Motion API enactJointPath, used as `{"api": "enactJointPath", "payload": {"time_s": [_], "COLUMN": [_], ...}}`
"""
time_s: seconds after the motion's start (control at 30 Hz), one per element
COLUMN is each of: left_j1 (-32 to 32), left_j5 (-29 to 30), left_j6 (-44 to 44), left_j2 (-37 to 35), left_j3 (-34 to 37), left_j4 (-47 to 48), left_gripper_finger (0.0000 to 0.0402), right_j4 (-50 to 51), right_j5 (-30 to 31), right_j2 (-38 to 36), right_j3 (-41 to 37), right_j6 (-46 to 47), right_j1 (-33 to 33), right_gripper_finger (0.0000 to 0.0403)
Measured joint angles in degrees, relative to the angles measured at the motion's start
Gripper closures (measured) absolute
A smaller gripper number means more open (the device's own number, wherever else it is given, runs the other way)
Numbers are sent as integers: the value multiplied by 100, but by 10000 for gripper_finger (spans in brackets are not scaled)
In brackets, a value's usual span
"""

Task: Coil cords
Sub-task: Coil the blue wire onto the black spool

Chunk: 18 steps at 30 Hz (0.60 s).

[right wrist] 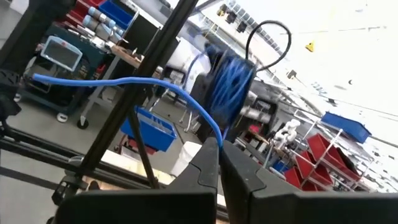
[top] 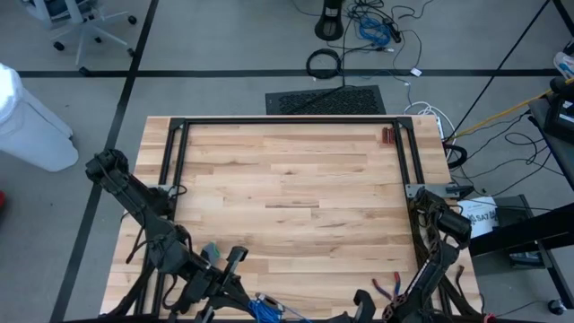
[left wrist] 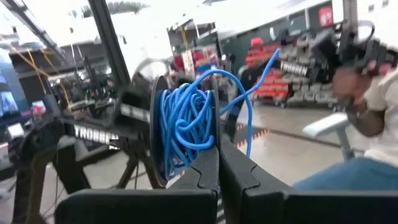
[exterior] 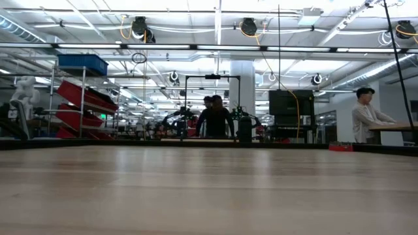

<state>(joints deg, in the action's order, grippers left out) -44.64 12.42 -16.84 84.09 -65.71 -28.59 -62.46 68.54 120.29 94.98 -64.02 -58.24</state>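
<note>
The cord (left wrist: 186,121) is bright blue and mostly wound into a thick coil against a dark round disc (left wrist: 155,130). My left gripper (left wrist: 217,152) is shut on this coil, in the air at the table's near edge (top: 263,309). One loose strand (left wrist: 258,74) springs out of the coil. My right gripper (right wrist: 219,148), also at the near edge and to the right of the coil (right wrist: 229,87), is shut on a blue strand (right wrist: 124,81). The low view shows neither gripper nor the cord. My left gripper pinches the coil's near lower side (left wrist: 198,149) between its two fingertips. Whether they are on the windings alone or also on the disc, I cannot tell. The coil stands up past the fingertips, clear of the table. My right gripper pinches a single blue strand (right wrist: 211,132) at its fingertips, fingers lying across it. From there the strand runs free in the air in a shallow curve to its end (right wrist: 36,77). The fingers hide how it joins the coil.
Red-handled pliers (top: 387,289) lie near the right arm at the near edge. A small red-brown thing (top: 387,135) sits at the far right corner. A black frame (top: 287,121) borders the wooden top (top: 287,197). A person (left wrist: 373,106) sits close by beyond the table.
</note>
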Motion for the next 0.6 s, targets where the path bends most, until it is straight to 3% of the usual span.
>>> {"api": "enactJointPath", "payload": {"time_s": [0.2, 0.6], "left_j1": [4, 15], "left_j5": [329, 464], "left_j6": [44, 129], "left_j2": [0, 0], "left_j3": [0, 0], "left_j4": [382, 362], "left_gripper_finger": [401, 401], "right_j4": [-16, 44], "right_j5": [-554, -569], "right_j2": [-243, -267], "right_j3": [7, 225], "right_j6": [-116, -381], "right_j1": [-71, -208], "right_gripper_finger": [403, 403]}}
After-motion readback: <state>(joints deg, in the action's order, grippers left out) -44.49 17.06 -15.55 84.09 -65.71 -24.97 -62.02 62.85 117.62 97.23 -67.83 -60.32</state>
